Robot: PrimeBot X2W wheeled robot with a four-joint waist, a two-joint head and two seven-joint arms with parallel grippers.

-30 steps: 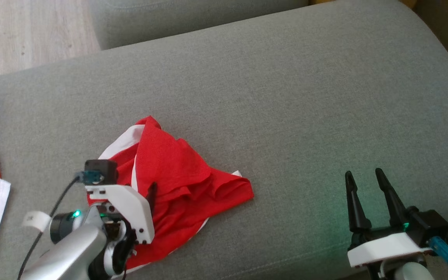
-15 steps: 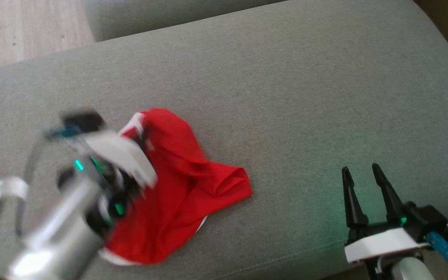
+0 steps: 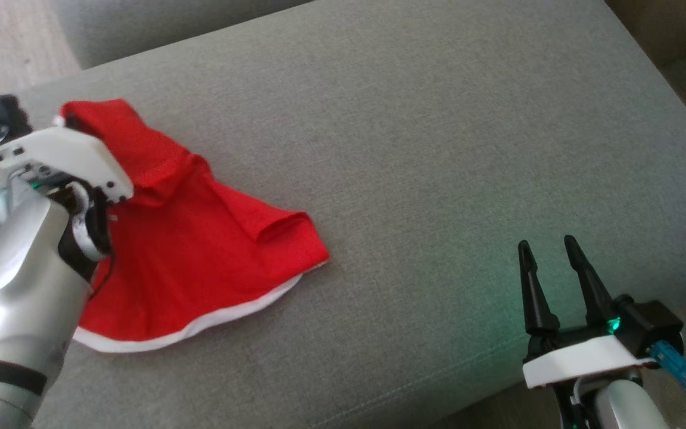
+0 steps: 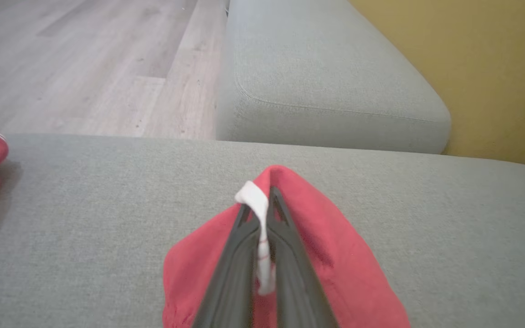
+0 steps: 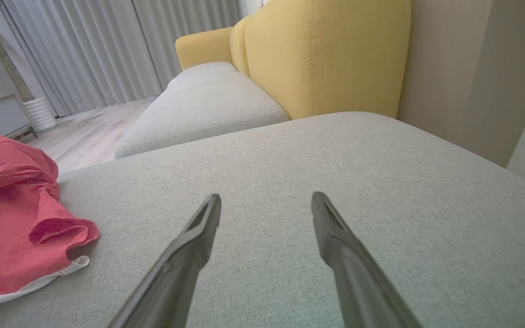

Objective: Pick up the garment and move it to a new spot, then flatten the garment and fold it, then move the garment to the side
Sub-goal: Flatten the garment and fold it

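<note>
At the upper left of the head view, my left gripper (image 3: 68,118) is squeezed tight on the top edge of the red garment (image 3: 200,250). In the left wrist view, I can see a bit of white trim (image 4: 257,197) pinched between the two fingers, which are almost touching. The top of the garment is lifted up. The rest hangs down and right toward the middle of the frame, and its white hem lies on the grey sofa seat (image 3: 438,149).

I think I am on the first step, carrying the garment to a new spot. To do it well, I should lift higher so the hem comes off the seat and does not drag. I should go slowly, because the pinch is small and the cloth could slip out. The big bare part of the seat in the middle looks like a good place. I would lay the hem down first so the cloth spreads out.

At the lower right, my right gripper (image 3: 545,243) is open, with fingers well apart, and it holds nothing.
</note>
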